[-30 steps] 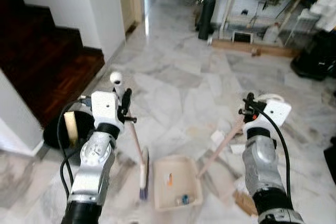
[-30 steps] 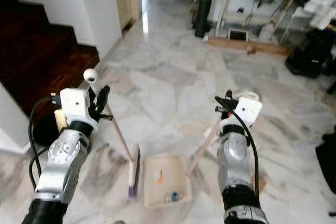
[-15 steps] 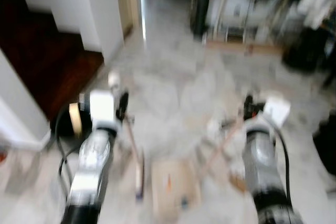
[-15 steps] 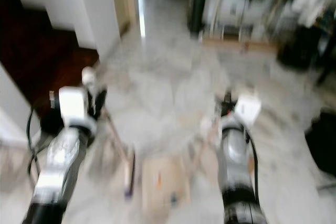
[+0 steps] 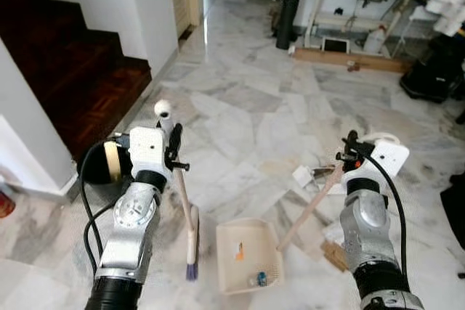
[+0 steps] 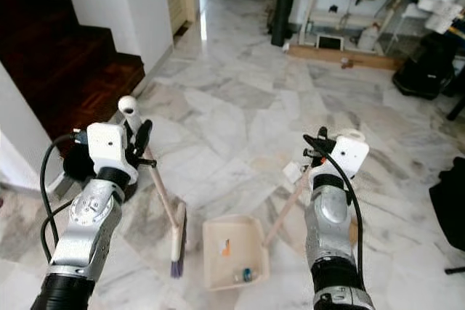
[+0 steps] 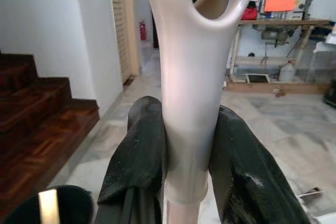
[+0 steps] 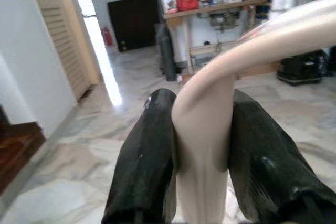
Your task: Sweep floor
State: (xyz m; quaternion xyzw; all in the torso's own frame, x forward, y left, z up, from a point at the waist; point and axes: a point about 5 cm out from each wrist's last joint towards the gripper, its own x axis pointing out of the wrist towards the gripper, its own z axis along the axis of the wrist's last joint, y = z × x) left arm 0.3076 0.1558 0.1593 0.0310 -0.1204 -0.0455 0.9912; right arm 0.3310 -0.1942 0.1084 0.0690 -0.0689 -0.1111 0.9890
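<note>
Two tools are held over the marble floor (image 5: pixel 247 107), with dark stairs (image 5: pixel 65 70) seen at the left. The dustpan (image 5: pixel 249 255) (cream, with a few bits inside) rests on the floor, its handle pinched by the right gripper (image 5: pixel 347 152). Just beside it the broom (image 5: pixel 190 241) stands bristles down, its handle top clamped in the left gripper (image 5: pixel 173 141).

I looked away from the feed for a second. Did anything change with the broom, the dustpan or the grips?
Nothing was taken hold of or let go. The whole picture shifted and blurred, so the camera moved. The left gripper is shut on the broom, bristles beside the dustpan, as before. The right gripper holds the dustpan handle. Bits lie in the dustpan as before.
</note>
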